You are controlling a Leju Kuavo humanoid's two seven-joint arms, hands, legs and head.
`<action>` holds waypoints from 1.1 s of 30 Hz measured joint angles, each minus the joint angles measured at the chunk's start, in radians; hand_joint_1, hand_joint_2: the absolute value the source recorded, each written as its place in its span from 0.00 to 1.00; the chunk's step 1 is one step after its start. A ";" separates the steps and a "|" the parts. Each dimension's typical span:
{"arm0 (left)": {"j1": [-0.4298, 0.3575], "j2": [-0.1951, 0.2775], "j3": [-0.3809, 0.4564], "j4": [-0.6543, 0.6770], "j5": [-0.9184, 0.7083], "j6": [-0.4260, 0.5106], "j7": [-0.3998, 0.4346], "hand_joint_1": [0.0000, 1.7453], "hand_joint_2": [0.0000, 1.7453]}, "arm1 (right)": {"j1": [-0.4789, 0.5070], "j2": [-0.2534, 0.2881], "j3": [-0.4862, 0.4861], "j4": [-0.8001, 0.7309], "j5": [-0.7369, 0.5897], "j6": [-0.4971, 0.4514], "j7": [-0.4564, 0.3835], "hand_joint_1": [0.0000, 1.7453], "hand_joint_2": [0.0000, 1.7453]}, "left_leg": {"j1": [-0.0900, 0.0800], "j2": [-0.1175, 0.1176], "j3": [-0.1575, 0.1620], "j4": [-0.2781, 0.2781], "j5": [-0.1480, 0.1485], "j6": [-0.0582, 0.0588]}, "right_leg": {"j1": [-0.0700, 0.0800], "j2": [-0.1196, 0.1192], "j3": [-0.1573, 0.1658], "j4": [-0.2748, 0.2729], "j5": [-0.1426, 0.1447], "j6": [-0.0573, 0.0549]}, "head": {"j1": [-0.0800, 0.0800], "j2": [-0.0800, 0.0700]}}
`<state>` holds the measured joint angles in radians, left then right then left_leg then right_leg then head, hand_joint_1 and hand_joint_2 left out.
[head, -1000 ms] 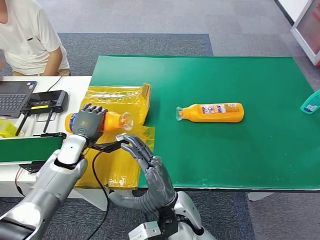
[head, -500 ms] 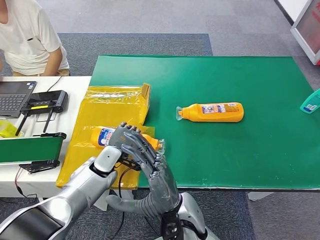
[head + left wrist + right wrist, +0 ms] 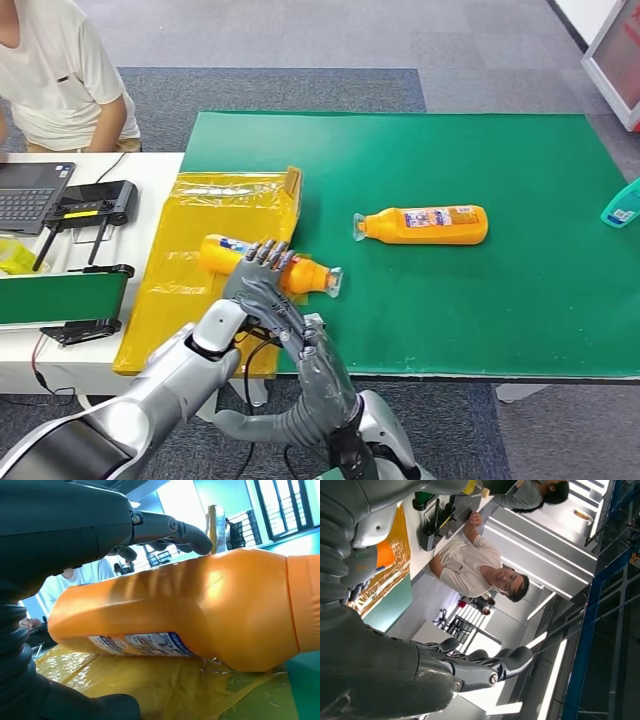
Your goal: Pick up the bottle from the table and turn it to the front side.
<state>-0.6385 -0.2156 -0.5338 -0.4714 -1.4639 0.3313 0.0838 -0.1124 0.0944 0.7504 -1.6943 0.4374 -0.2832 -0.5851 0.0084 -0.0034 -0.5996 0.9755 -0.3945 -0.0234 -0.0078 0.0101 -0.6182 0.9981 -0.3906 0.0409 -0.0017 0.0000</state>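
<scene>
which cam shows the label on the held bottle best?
Left wrist view: the held bottle is close up, its label facing down toward the yellow bag. Head view shows the label's end beyond the left hand. Right wrist: an orange sliver.

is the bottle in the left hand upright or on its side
On its side. The bottle lies level in the left hand, above the yellow bag, its clear cap toward the green mat.

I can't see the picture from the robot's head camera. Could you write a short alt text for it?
The robot's left hand grips an orange bottle lying sideways over a yellow plastic bag at the edge of a green table. Its right hand hovers just below, holding nothing. A second orange bottle lies farther out on the table.
</scene>
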 joint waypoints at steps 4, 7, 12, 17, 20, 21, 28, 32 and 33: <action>0.017 -0.001 0.023 0.000 0.046 0.061 -0.034 0.00 1.00 | 0.009 -0.003 -0.004 0.000 -0.022 0.033 0.001 0.00 1.00 | 0.000 0.000 0.000 0.000 0.000 0.000 | 0.000 0.000 0.000 0.000 0.000 0.000 | 0.000 0.000; 0.053 -0.001 0.052 -0.014 0.096 0.128 -0.084 0.00 1.00 | 0.018 -0.005 -0.010 0.000 -0.035 0.056 0.001 0.00 1.00 | 0.000 0.000 0.000 0.000 0.000 0.000 | 0.000 0.000 0.000 0.000 0.000 0.000 | 0.000 0.000; 0.177 0.016 0.115 -0.148 0.262 0.211 -0.202 0.00 1.00 | 0.039 -0.008 -0.028 0.008 -0.028 0.052 0.008 0.00 1.00 | 0.000 0.000 0.000 0.000 0.000 0.000 | 0.000 0.000 -0.001 0.000 0.000 0.000 | 0.000 0.000; 0.359 0.056 0.166 -0.463 0.450 0.116 -0.281 0.00 1.00 | 0.068 -0.010 -0.060 0.011 0.002 0.036 0.013 0.00 1.00 | 0.000 0.000 -0.001 0.000 -0.001 -0.001 | 0.000 0.000 -0.002 0.000 -0.001 -0.001 | 0.000 0.000; 0.482 0.078 0.176 -0.717 0.577 0.043 -0.321 0.00 1.00 | 0.091 -0.011 -0.085 0.011 0.021 0.035 0.018 0.00 1.00 | 0.000 0.000 -0.002 0.000 -0.002 -0.001 | 0.000 0.000 -0.002 0.000 -0.002 0.000 | 0.000 0.000; 0.526 0.084 0.178 -0.805 0.626 0.023 -0.334 0.00 1.00 | 0.100 -0.011 -0.093 0.010 0.024 0.035 0.018 0.00 1.00 | 0.000 0.000 -0.002 0.000 -0.002 -0.001 | 0.000 0.001 -0.002 0.000 -0.002 0.000 | 0.000 0.000; 0.866 0.115 0.231 -1.243 1.015 -0.110 -0.451 0.00 1.00 | 0.164 -0.011 -0.160 0.006 0.057 0.034 0.042 0.00 1.00 | 0.000 0.001 -0.001 0.000 -0.006 0.000 | 0.000 0.001 -0.002 0.000 -0.006 0.000 | 0.000 0.000; 1.007 0.109 0.283 -1.374 1.221 -0.264 -0.547 0.00 1.00 | 0.196 -0.013 -0.194 0.011 0.061 0.012 0.089 0.00 1.00 | 0.000 0.001 -0.001 0.000 -0.007 -0.001 | 0.000 0.001 -0.001 0.000 -0.007 0.000 | 0.000 0.000; 1.038 0.102 0.299 -1.403 1.257 -0.305 -0.569 0.00 1.00 | 0.205 -0.013 -0.208 0.013 0.050 0.004 0.102 0.00 1.00 | 0.000 0.001 -0.001 0.000 -0.007 -0.001 | 0.000 0.001 -0.001 0.000 -0.007 0.000 | 0.000 0.000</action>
<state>0.3998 -0.1132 -0.2351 -1.8743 -0.2068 0.0267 -0.4852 0.0930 0.0813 0.5423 -1.6816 0.4871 -0.2793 -0.4831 0.0086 -0.0023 -0.6002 0.9752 -0.4019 -0.0242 -0.0073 0.0107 -0.6195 0.9979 -0.3979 0.0406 -0.0019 0.0000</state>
